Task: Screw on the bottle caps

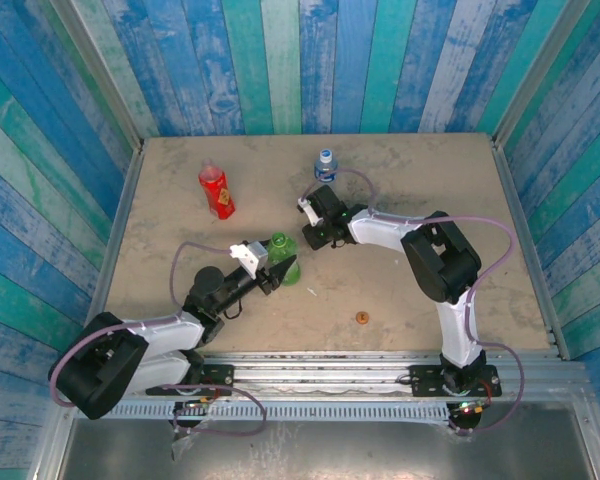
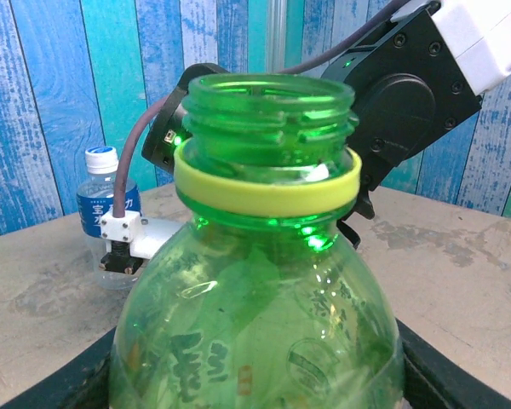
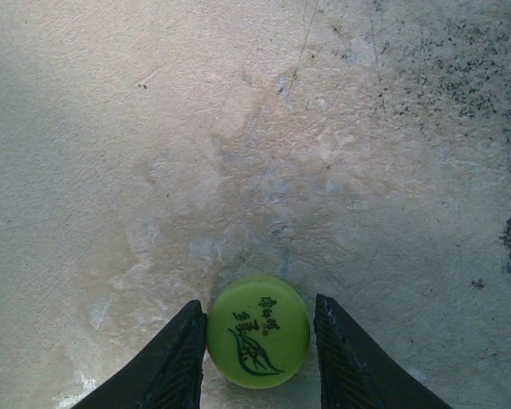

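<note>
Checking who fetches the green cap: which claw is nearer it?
Right. The right claw straddles the green cap on the table; the left claw is apart, around the green bottle.

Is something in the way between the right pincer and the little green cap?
Nothing visible is. The green cap sits on the table inside the right pincer, which flanks it closely on both sides.
</note>
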Motion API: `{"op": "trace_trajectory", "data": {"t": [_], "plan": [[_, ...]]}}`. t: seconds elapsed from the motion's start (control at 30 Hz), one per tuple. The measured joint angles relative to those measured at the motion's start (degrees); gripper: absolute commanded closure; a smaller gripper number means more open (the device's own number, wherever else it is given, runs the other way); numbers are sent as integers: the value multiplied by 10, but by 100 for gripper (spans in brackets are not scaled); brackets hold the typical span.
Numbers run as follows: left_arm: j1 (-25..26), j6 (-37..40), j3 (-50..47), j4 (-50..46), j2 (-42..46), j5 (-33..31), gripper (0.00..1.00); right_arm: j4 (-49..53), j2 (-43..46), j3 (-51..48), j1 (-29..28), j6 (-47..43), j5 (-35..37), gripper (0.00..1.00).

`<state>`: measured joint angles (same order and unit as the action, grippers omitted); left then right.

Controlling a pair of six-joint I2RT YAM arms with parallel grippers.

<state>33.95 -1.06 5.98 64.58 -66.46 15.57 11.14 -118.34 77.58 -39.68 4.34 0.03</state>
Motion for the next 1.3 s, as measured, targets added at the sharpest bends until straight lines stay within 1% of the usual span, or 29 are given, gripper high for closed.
{"op": "trace_trajectory", "data": {"t": [0.23,0.43,0.53,0.73,1.0,1.13,1.3], "plan": [[0,1,0,1,0,0,39,1,0,0,0,-3,0,67],[0,1,1,12,-20,11,39,2,10,-9,1,-3,6,68],[0,0,6,28,-51,23,39,5,40,-34,6,0,7,68],[7,-1,38,85,-146,42,39,11,130,-88,33,9,9,68],[31,4,105,146,-259,61,39,67,224,-125,65,12,28,67],[37,11,122,164,-288,65,39,106,259,-125,71,12,36,67],[40,22,130,170,-294,70,38,156,284,-110,71,12,36,66]]}}
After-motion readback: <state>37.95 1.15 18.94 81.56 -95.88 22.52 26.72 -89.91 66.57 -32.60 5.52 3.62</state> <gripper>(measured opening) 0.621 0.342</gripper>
